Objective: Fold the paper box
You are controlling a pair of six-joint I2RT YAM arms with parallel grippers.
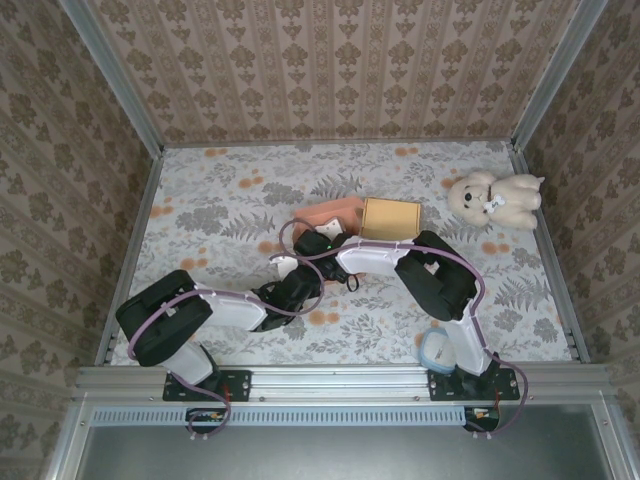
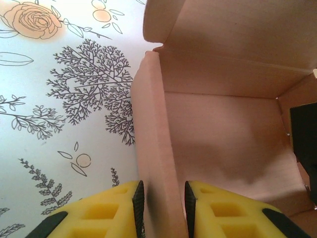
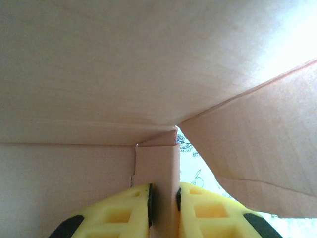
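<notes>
The paper box [image 1: 345, 213] is pinkish-brown cardboard, lying open at the table's middle with a separate tan box to its right. In the left wrist view, my left gripper [image 2: 161, 191] is shut on the box's folded side wall [image 2: 151, 124], one yellow finger [image 2: 104, 213] outside and one inside the tray. My right gripper [image 3: 164, 191] is shut on another upright folded wall [image 3: 156, 161], with box panels close above it. From above, both grippers meet at the box's near-left side [image 1: 312, 250].
A cream teddy bear [image 1: 495, 197] lies at the back right of the floral tablecloth [image 1: 220, 200]. Patterned walls and metal rails enclose the table. A blue loop [image 1: 435, 350] lies by the right arm's base.
</notes>
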